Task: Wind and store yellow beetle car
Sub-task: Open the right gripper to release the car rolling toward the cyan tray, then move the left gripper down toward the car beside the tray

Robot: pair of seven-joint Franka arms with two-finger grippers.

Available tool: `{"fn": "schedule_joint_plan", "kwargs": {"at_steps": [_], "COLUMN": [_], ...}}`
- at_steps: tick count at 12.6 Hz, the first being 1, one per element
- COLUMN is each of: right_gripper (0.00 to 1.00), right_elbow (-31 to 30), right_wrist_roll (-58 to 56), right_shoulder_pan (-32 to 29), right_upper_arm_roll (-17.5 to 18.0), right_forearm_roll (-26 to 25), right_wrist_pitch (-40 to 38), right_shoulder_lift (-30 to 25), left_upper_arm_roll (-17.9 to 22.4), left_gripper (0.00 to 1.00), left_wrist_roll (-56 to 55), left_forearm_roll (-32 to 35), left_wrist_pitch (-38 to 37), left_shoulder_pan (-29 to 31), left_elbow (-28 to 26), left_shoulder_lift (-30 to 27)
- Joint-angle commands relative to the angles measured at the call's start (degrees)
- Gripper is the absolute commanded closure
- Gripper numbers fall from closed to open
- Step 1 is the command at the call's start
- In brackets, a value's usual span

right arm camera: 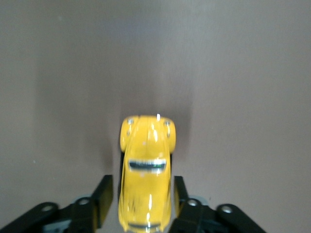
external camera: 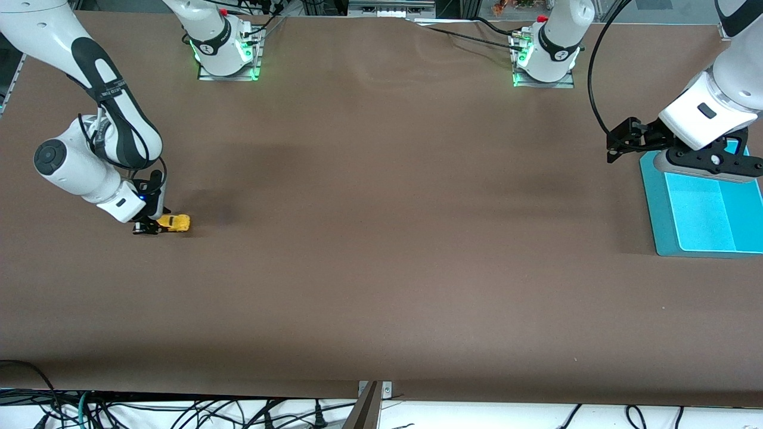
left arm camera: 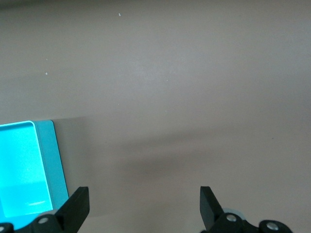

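Note:
The yellow beetle car (external camera: 174,223) stands on the brown table toward the right arm's end. My right gripper (external camera: 146,228) is low at the car's rear, its fingers on either side of the body. In the right wrist view the car (right arm camera: 146,170) lies between the black fingers (right arm camera: 104,194) with a thin gap on each side, so the right gripper (right arm camera: 142,183) is open around it. My left gripper (external camera: 611,149) hangs open with nothing in it, above the table beside the teal tray (external camera: 656,196). The left wrist view shows the left gripper (left arm camera: 144,194) over bare table.
The teal tray (left arm camera: 53,160) sits at the left arm's end of the table, with nothing visible inside. Both arm bases stand along the table edge farthest from the front camera. Cables hang below the nearest edge.

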Motion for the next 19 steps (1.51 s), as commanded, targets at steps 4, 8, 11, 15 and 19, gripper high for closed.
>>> {"fn": "schedule_joint_plan", "kwargs": {"at_steps": [4,8,11,15,19], "right_gripper": [0.00,0.00,0.00,0.00,0.00], "right_elbow": [10.78,15.80,15.90,15.99,20.98], "right_wrist_roll": [4.22,17.12,40.46,70.33,88.40], "right_shoulder_pan": [0.08,0.08,0.08,4.19,4.91], "right_upper_arm_roll": [2.50,2.59,3.99,4.09,5.49], "right_forearm_roll": [-0.51,0.45,0.36,0.36,0.54], "right_wrist_pitch": [-18.21,-27.97,-34.22,-40.55,-47.68], "right_shoulder_lift": [-4.47,-13.25,-20.20,-26.19,-26.11], "left_upper_arm_roll": [-0.09,0.09,0.09,0.08,0.26], "left_gripper": [0.00,0.00,0.00,0.00,0.00], "left_wrist_roll": [-0.67,-0.49,-0.23,0.38,11.16], "left_forearm_roll": [-0.12,-0.12,-0.12,-0.20,-0.03], "left_wrist_pitch": [-1.51,-1.51,-3.61,-10.90,-5.31], "left_shoulder_pan": [-0.10,-0.10,-0.19,0.68,6.47], "left_elbow": [1.36,1.36,1.18,0.65,-5.22], "left_shoulder_lift": [0.36,0.63,2.29,4.40,7.21]}}
